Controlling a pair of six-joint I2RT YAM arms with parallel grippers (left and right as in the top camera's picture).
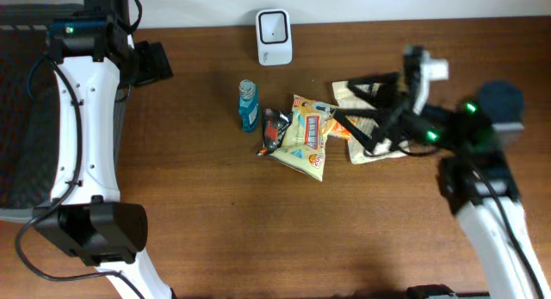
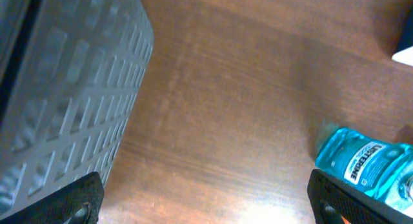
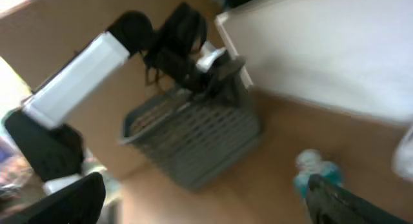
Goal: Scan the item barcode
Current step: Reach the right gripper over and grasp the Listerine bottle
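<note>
1. Four packets [image 1: 301, 152] lie in a loose, overlapping heap at the middle of the counter [image 1: 258, 239]. The count is unsure because of the overlap.
2. They are a yellow packet [image 1: 310, 131] on top, a small dark packet [image 1: 274, 129] touching its left side, and an orange packet [image 1: 338, 127] and a beige packet [image 1: 348, 94] to its right. Their print is too small to read from overhead.
3. One blue bottle [image 1: 249, 109] sits just left of the heap, beside the dark packet. Whether it stands or lies I cannot tell. The left wrist view cuts it off at the frame's right edge.
4. One white scanner [image 1: 274, 36] stands at the far edge of the counter, beyond the bottle and apart from the heap.
5. The right fingers [image 3: 68, 201] are spread wide and hold nothing. From overhead they hang over the beige packet and hide much of it. They do not touch it.
6. The left fingers [image 2: 71, 201] are also spread wide and empty, at the far left of the counter and well apart from the heap. Their own camera shows only the two tips, in the bottom corners.
7. One grey basket [image 1: 17, 118] sits at the left edge, cut off by the frame and partly hidden behind the left arm [image 1: 82, 118].
8. The right wrist view is blurred, so the basket, left arm and bottle show only as rough shapes.
</note>
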